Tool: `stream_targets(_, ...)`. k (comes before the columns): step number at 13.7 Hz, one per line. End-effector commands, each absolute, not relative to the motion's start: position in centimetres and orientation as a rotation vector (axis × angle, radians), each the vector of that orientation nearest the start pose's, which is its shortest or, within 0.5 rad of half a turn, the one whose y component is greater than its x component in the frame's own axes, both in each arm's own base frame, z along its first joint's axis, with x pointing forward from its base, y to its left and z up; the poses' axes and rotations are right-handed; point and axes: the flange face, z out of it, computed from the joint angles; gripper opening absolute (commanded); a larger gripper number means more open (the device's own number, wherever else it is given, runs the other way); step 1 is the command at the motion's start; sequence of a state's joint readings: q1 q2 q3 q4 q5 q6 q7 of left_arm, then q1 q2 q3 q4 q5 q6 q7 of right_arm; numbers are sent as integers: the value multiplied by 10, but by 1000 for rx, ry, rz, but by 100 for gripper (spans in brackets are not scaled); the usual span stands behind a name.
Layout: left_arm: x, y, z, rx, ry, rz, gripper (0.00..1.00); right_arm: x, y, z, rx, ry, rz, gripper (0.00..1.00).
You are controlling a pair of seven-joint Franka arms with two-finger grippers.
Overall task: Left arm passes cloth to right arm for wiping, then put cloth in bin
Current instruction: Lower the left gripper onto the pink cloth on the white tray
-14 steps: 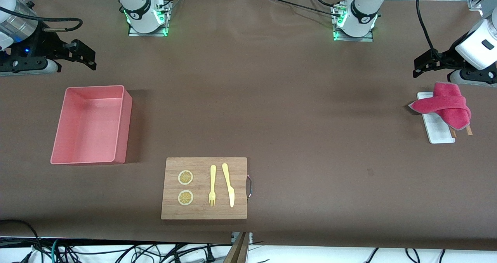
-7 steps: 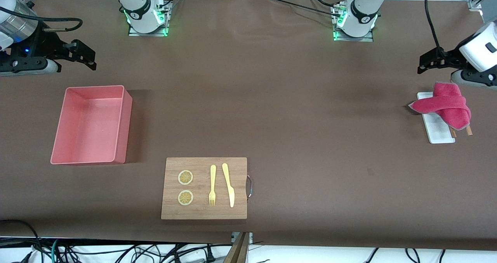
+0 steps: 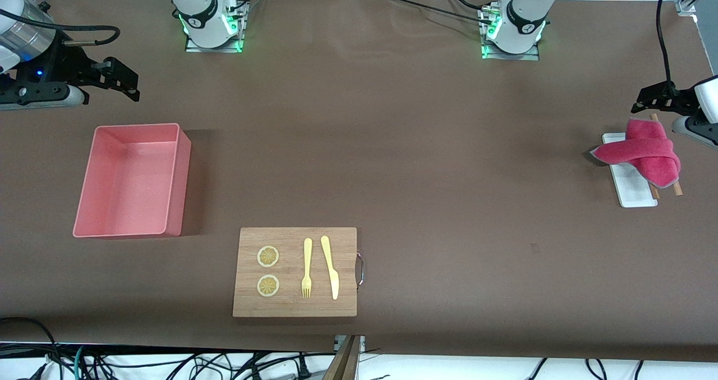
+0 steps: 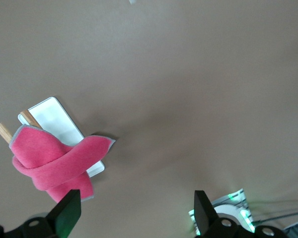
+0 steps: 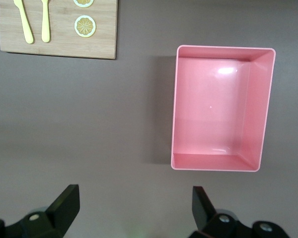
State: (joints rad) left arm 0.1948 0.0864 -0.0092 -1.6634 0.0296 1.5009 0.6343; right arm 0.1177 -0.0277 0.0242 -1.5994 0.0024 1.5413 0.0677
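Left end effector point(image 3: 645, 100) now nearer the table edge above the cloth point(image 3: 645, 152), wide open, empty.

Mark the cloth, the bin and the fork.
cloth point(image 3: 645, 154), front view, middle of the folded pink bundle on the white tray
bin point(image 3: 178, 173), front view, outer side wall toward the table's middle
fork point(image 3: 307, 268), front view, mid-handle, on the board

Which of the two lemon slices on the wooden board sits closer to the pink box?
The lemon slice lying farther from the front camera; the other slice sits nearer the board's front edge, farther from the pink box.
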Motion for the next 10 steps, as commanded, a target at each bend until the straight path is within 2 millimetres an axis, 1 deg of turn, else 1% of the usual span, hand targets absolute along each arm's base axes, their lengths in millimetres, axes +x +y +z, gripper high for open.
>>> stream_targets(1, 557, 158, 501, -3101, 892, 401, 100, 532, 76, 627, -3131, -106, 42, 100)
stream_targets(2, 564, 174, 487, -3084, 987, 393, 100, 532, 76, 627, -3131, -108, 42, 100)
stream_targets(3, 573, 183, 472, -3047, 1091, 391, 100, 532, 76, 627, -3131, -108, 42, 100)
stream_targets(5, 579, 224, 421, -3002, 1313, 394, 100, 532, 76, 627, -3131, -108, 42, 100)
stream_targets(6, 583, 236, 395, -2959, 1453, 391, 100, 532, 76, 627, -3131, -108, 42, 100)
stream_targets(7, 589, 240, 379, -2917, 1543, 365, 100, 532, 75, 627, -3130, -108, 45, 100)
stream_targets(9, 595, 261, 362, -2834, 1614, 297, 100, 532, 75, 627, -3129, -116, 45, 100)
stream_targets(10, 600, 265, 354, -2764, 1671, 277, 100, 532, 75, 627, -3131, -111, 45, 100)
